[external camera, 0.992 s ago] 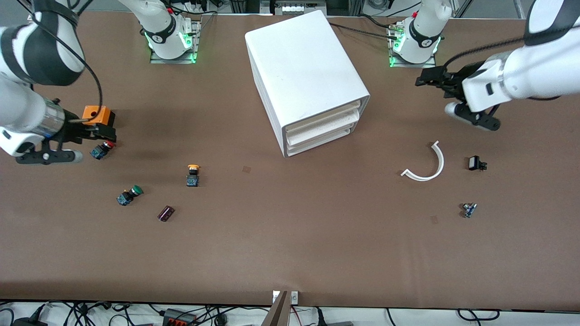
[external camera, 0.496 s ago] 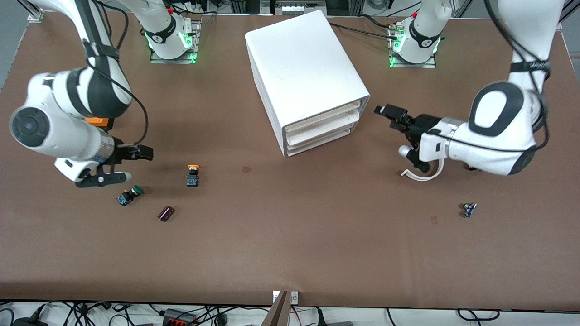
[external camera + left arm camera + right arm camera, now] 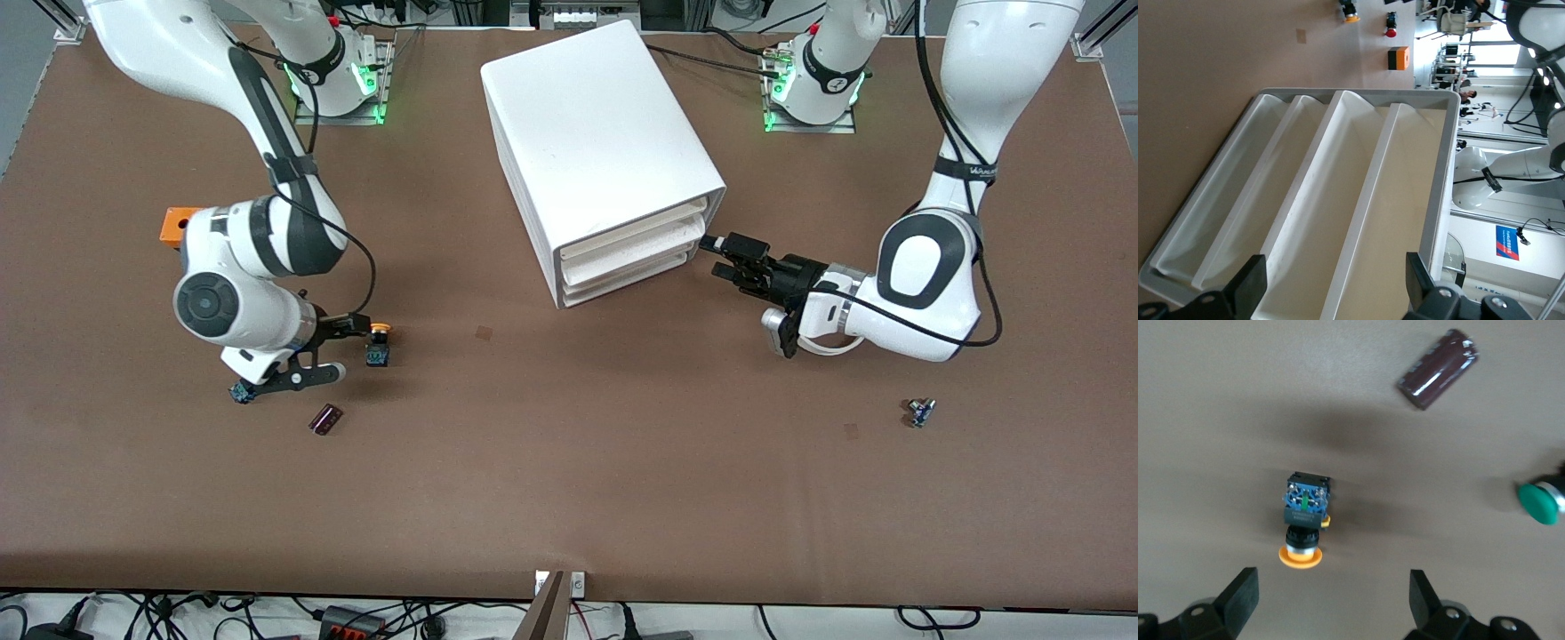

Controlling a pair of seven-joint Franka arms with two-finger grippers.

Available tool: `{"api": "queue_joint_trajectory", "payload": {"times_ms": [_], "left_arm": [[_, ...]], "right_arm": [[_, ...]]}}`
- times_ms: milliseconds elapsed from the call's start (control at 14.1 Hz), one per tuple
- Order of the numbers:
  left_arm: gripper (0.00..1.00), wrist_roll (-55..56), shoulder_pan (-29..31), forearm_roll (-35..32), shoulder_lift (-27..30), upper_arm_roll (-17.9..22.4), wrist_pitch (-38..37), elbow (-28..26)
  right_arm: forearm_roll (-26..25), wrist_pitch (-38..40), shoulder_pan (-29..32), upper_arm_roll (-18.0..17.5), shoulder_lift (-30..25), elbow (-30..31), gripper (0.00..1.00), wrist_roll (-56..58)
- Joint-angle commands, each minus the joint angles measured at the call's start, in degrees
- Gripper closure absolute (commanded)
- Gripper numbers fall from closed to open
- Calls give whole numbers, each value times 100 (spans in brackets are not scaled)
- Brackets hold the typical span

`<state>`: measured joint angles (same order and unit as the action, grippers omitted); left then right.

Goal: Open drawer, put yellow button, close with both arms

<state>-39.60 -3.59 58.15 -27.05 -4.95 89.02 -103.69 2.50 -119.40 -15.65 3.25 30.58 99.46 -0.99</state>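
Note:
The yellow button (image 3: 378, 342) stands on the brown table toward the right arm's end; in the right wrist view (image 3: 1303, 520) its orange cap points at the gripper. My right gripper (image 3: 354, 331) is open and empty, just beside the button, which lies ahead of the open fingers (image 3: 1331, 600) and apart from them. The white drawer cabinet (image 3: 605, 151) stands mid-table with its drawers shut. My left gripper (image 3: 722, 256) is open and empty, close in front of the drawer fronts (image 3: 1338, 220), its fingers (image 3: 1248, 293) spread wide.
A green-capped button (image 3: 1538, 503) and a dark cylinder (image 3: 325, 419) lie near the right gripper. An orange block (image 3: 176, 224) and a red-capped button (image 3: 1391, 27) lie farther from the front camera. A white curved strip (image 3: 831, 347) and a small blue part (image 3: 920, 412) lie by the left arm.
The right gripper swung from the red button and orange block over to the yellow button. The left gripper came from the table's end to the drawer fronts. Both stayed open.

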Motion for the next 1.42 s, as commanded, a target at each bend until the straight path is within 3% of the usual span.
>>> {"api": "queue_joint_trajectory", "payload": {"times_ms": [0,283,708,850,992,1204,1346], "left_arm": [[38,-521,42,346,165,-251,98,-458],[41,-995,51,838,174,-428,107,-862],[50,-1269,34,838,156,-480,125,-1047],[57,-1278,34,847,139,-533,151,-1065],[67,-1296,25,838,104,-542,195,-1065],[92,-1463,-10,838,60,-542,257,-1100],[97,-1463,-10,838,-11,-533,274,-1048]], "right_arm": [[101,-214,-113,26,246,-58,0,-198],[102,-408,-193,26,501,-49,0,-252],[110,-505,-298,26,704,-49,3,-261],[102,-619,-307,26,792,-49,5,-252],[102,-619,-316,26,827,-75,17,-252],[102,-619,-316,26,844,-93,36,-252],[102,-593,-316,26,836,-93,62,-261]]}}
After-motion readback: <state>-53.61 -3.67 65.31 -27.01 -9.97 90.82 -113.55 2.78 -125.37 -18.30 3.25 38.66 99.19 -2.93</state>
